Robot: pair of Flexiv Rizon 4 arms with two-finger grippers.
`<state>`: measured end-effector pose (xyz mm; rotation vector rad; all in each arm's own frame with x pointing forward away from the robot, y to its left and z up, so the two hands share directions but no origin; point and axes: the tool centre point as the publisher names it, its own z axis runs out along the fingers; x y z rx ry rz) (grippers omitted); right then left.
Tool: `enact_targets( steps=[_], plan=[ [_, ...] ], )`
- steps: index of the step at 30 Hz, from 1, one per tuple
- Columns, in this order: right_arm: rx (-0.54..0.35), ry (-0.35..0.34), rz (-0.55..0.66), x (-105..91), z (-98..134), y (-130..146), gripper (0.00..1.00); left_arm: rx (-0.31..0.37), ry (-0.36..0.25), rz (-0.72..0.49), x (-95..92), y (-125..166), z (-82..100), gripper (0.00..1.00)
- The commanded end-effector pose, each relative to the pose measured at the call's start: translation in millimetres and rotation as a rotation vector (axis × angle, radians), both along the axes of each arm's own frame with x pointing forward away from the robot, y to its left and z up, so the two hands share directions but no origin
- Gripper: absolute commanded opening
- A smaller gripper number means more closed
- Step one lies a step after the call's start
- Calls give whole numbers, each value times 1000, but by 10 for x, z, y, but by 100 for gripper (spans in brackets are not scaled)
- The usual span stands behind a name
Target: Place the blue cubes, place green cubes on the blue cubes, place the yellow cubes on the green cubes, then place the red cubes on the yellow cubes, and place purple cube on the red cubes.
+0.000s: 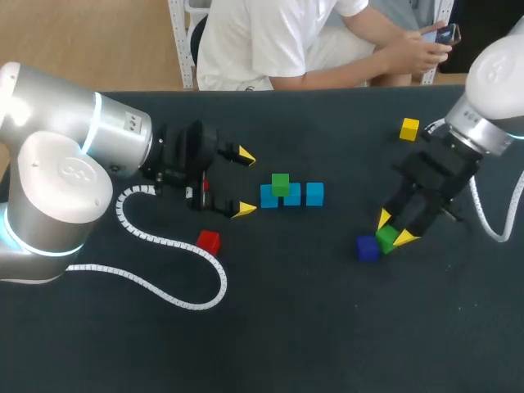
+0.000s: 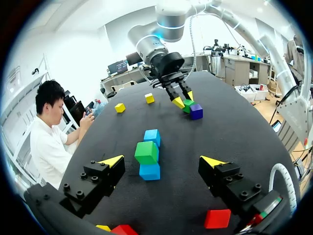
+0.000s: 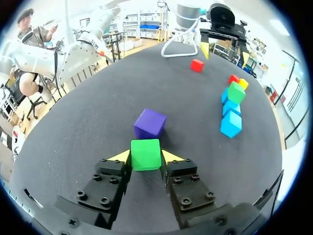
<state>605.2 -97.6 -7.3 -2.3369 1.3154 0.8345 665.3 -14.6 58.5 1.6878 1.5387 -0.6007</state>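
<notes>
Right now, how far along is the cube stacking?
Done: three blue cubes sit in a row with one green cube on top. In hand: the right fingers are shut on a second green cube beside the purple cube. Left: placing it, then the yellow cubes, red cubes and purple cube, none stacked yet.

No words, numbers or signs can be read in any view. The left arm (image 1: 57, 102) has a faint embossed emblem on its round cap (image 1: 64, 173), but it is too faint to make out as letters.
</notes>
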Motion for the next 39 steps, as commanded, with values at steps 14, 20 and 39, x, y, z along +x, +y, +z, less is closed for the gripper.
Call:
enact_targets(
  steps=[14,20,39],
  plan=[
    [-144,89,-390,268,279,34,0,-6,-4,-1,-3,9,-14,100],
    [-110,78,-460,313,471,132,0,-6,-4,-1,-3,9,-14,100],
    [-81,30,-522,413,924,529,0,-6,-4,-1,-3,9,-14,100]
  ],
)
